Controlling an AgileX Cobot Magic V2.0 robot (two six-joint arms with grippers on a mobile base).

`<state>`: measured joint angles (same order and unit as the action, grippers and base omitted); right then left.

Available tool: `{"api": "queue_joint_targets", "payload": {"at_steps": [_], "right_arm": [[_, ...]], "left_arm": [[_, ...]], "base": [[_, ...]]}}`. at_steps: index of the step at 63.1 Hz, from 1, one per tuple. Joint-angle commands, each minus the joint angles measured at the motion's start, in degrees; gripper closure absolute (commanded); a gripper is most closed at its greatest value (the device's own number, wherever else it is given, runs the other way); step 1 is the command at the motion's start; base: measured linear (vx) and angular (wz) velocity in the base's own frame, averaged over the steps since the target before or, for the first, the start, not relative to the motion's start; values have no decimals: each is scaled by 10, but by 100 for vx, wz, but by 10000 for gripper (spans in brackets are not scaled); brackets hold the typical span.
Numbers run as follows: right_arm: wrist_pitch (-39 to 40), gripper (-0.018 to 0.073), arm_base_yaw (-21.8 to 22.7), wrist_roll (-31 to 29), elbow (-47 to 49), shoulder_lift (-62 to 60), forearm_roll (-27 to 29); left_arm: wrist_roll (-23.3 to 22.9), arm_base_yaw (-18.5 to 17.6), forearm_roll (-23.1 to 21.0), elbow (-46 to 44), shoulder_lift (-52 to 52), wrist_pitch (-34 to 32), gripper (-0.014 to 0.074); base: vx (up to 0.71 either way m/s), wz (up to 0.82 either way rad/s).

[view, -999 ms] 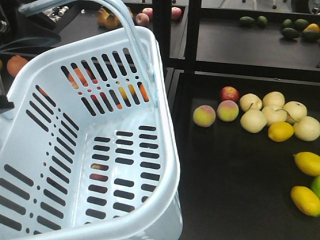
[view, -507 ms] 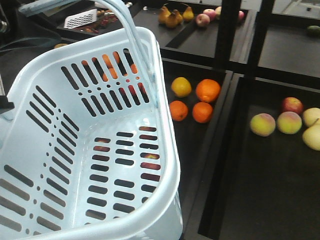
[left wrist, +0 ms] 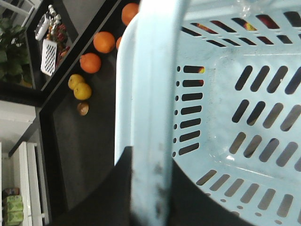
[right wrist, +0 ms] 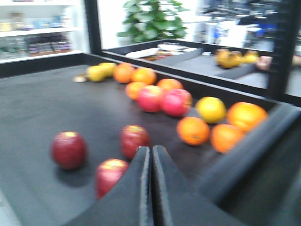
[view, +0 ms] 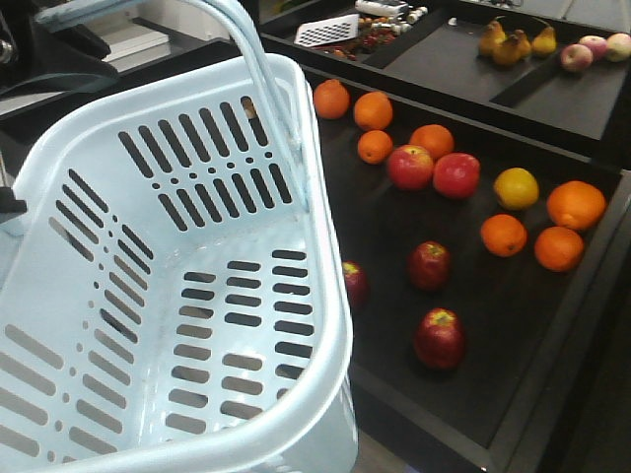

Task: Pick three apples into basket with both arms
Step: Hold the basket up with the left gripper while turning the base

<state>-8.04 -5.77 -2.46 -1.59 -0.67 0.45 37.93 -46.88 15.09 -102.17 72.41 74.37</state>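
Three apples left of right gripper

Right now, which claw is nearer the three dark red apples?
Right. The right claw, shut, sits close beside the apples. The left claw is clamped on the basket handle, with the basket's wall between it and them.

The pale blue plastic basket carries rows of slots across its walls and floor. Against the black surface, the deep dark-red round apples show yellowish patches at the stem, and the round bright-orange oranges glow plain and unmarked.
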Motion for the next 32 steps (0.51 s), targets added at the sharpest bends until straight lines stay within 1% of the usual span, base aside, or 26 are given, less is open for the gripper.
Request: {"api": "queue_joint_targets", "payload": {"at_steps": [1, 32], "right_arm": [[43, 568, 0, -6, -8, -8, -5], [43, 568, 0, -6, -8, -8, -5]], "left_arm": [[-10, -4, 6, -16, -14, -28, 603], [-10, -4, 6, -16, -14, -28, 603]], "base": [[-4, 52], [-3, 45]]}}
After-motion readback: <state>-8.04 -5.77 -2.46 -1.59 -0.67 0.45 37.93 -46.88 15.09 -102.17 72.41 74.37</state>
